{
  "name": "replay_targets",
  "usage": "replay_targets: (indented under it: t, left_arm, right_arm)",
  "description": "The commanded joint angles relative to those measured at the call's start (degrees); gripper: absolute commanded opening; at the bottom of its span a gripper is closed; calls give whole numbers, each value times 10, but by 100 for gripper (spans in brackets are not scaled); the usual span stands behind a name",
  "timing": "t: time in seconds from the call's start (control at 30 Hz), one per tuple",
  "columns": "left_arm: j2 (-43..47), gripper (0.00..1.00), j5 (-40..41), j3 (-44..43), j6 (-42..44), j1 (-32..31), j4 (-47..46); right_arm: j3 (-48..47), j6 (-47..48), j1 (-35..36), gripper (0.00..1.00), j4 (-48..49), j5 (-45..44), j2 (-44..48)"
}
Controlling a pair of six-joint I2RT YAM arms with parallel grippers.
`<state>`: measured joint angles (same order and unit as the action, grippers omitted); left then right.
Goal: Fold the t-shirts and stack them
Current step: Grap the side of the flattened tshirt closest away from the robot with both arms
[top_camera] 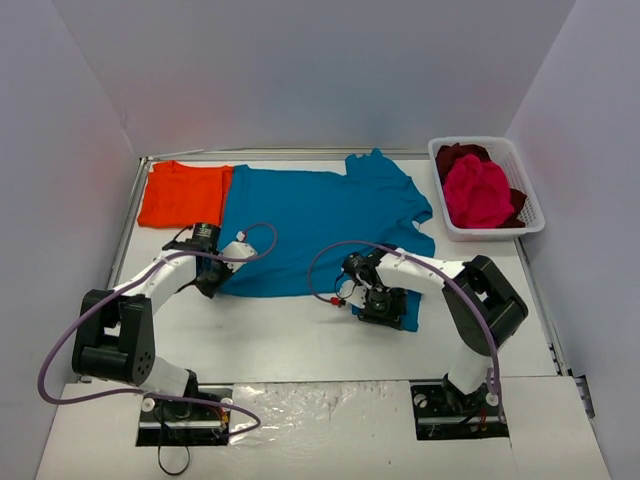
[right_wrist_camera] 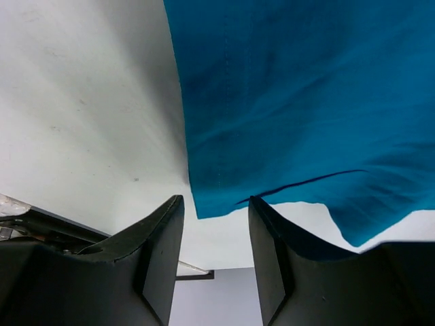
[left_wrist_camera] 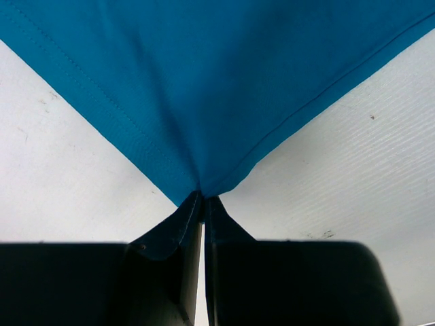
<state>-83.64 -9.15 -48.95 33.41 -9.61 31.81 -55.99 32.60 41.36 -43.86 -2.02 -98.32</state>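
Here, soft teal-blue tee (top_camera: pixel 320 225), stitched hem

I see the spread t-shirt (top_camera: pixel 320 225) in the middle of the table (top_camera: pixel 290 335). The folded t-shirt (top_camera: pixel 183 193) lies just beside it at 10 o'clock. The basket (top_camera: pixel 497 232) at 2 o'clock holds two more t-shirts (top_camera: pixel 477 190).
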Motion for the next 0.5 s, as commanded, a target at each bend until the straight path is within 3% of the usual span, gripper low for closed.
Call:
replay_targets:
  t: [0.0, 0.47]
  left_arm:
    - [5, 3, -1, 0, -1, 6, 4]
    - [2, 2, 0, -1, 0, 6, 6]
  right_arm:
    - [9, -2, 4, 39, -14, 7, -9]
    - [13, -9, 17, 39, 3, 14, -36]
